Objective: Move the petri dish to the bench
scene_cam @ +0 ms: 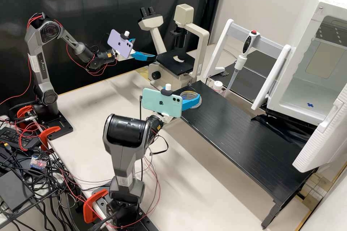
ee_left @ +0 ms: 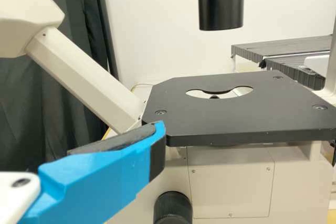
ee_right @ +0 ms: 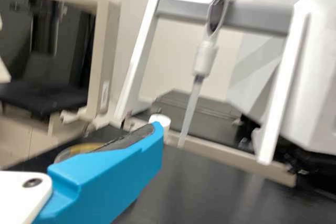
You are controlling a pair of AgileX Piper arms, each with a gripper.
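Petri dish (scene_cam: 189,95) for the pale worktop (scene_cam: 97,110): the black platform (scene_cam: 238,133) runs beneath the right hand (scene_cam: 197,99), whose grip I can't make out. The dish sits just beside that hand; I'd keep it level.

Black microscope stage (ee_left: 231,115) beneath dark cylinder (ee_left: 221,3)

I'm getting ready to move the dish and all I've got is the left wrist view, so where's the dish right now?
Observer: In the high view, the dish is at the end of the black shelf nearest the microscope.
Operator: Is either gripper near it?
Observer: Yes, the right gripper is right at the dish, overlapping it in the high view, though I can't tell whether it has a grip.
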